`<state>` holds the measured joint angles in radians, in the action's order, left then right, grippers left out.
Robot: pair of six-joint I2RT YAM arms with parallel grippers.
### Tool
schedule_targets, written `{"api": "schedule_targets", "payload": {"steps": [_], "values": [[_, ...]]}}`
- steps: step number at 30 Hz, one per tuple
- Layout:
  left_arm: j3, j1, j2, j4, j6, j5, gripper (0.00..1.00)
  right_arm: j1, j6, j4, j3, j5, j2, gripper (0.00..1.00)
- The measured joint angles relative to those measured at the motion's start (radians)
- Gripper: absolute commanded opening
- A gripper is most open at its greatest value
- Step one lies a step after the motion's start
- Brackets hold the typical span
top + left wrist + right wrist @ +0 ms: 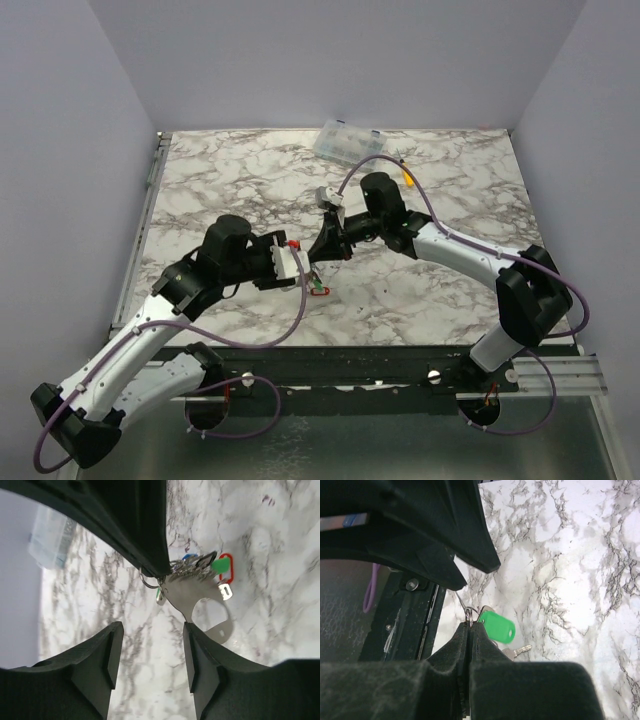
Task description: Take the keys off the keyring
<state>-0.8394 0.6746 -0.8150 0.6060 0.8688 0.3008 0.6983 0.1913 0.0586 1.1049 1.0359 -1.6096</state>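
Note:
In the left wrist view the flat silver keyring (pixel 197 597) hangs above the marble with keys on it: a green tag (pixel 218 565), a red tag (pixel 228 570) and a blue one (pixel 188 557). My right gripper (pixel 470 630) is shut on a thin wire ring (pixel 470 614) at the top of the bunch. The green tag (pixel 497 627) and a bare metal key (pixel 517 651) hang beside it. My left gripper (pixel 150 650) is open and empty, and the keyring's lower end is just beside its right finger (pixel 202 660). In the top view both grippers meet at mid-table, with the bunch (pixel 318 288) below them.
A clear plastic compartment box (pixel 348 143) lies at the back of the marble table (pixel 230 180); it also shows in the left wrist view (pixel 50 540). A small yellow piece (pixel 408 181) lies near the right arm's cable. The table's dark front rail (pixel 405 615) is close by.

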Motion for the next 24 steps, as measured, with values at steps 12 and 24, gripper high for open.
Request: {"api": "schedule_targets", "payload": {"steps": [12,24], "values": [[-0.182,-0.304,-0.256,-0.051,-0.55,0.418,0.24,0.0,-0.066,0.286,-0.109,-0.02,-0.002,0.01],[-0.011,-0.383,-0.223,-0.222,-0.701,0.646,0.32,0.0,-0.149,0.451,-0.166,-0.017,-0.007,0.01]]}}
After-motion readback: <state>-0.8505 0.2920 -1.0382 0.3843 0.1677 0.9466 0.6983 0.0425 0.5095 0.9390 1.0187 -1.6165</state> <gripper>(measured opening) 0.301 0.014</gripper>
